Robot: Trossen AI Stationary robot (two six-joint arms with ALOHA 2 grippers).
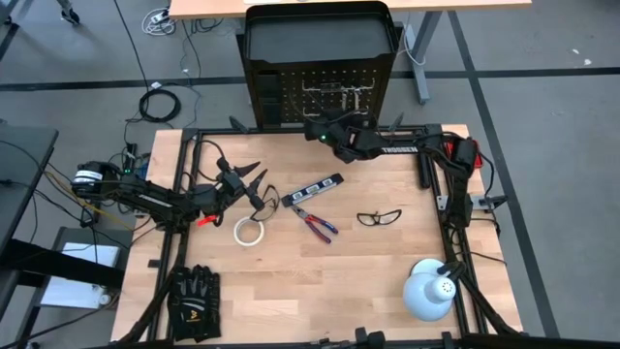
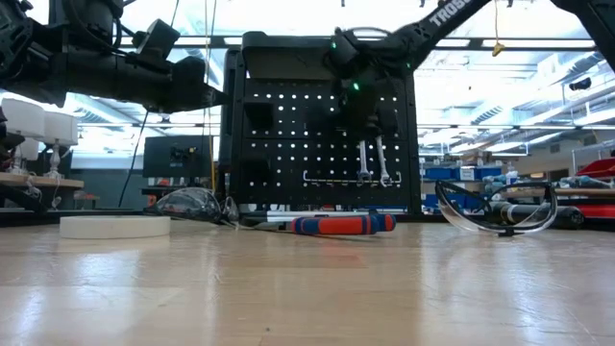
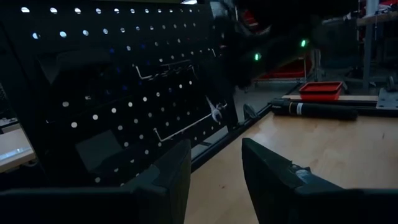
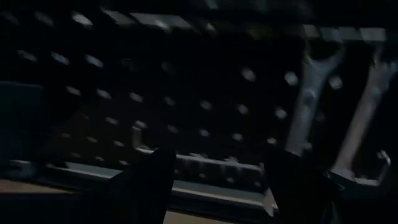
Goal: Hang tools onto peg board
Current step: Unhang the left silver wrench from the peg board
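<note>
Black and perforated, the peg board (image 1: 320, 95) stands at the table's (image 1: 387, 271) far edge in the high view, the right tool (image 1: 318, 130) empty and parted just before it, while level bar (image 1: 312, 189), pliers (image 1: 315, 223), tape roll (image 1: 250, 231) and glasses (image 1: 378, 217) lie flat nearer the open, empty left tool (image 1: 254, 184). Seen low, two wrenches (image 2: 372, 161) hang upright on the board. Each wrist view shows parted fingers facing the board; the level's long axis runs diagonally, just right of the left tool.
</note>
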